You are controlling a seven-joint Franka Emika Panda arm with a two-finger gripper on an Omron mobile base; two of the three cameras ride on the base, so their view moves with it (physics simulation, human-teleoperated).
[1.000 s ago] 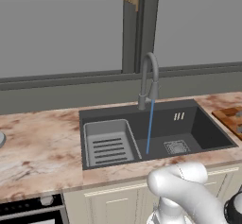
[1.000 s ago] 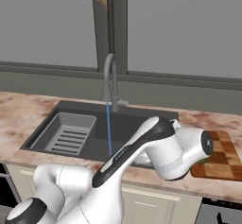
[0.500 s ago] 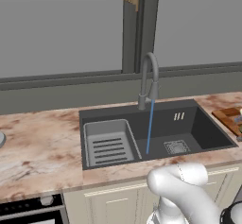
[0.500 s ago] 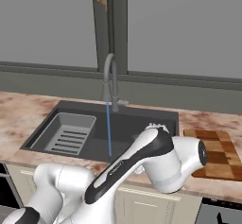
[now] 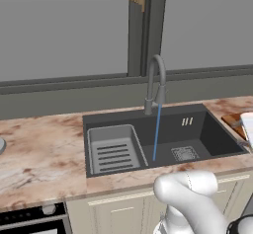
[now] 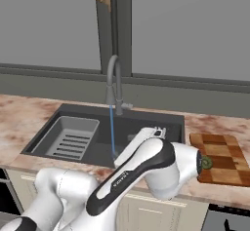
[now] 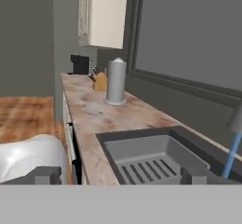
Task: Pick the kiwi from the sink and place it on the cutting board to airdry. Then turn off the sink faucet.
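The kiwi lies on the left part of the checkered cutting board, right of the sink; my arm's wrist hides part of it. A corner of the cutting board peeks in at the right edge. Water runs in a thin blue stream from the grey gooseneck faucet into the dark sink. My gripper is open with nothing between its fingers, which stand wide apart. It looks sideways along the counter over the sink, with the stream at the right.
A grey ribbed tray fills the sink's left part. Further along the counter stand a paper towel roll, a knife block and a dark appliance. A window wall rises behind the faucet. A stove front sits lower left.
My arm has swung left, away from the cutting board, and the kiwi now shows lying on the board. The water keeps running.
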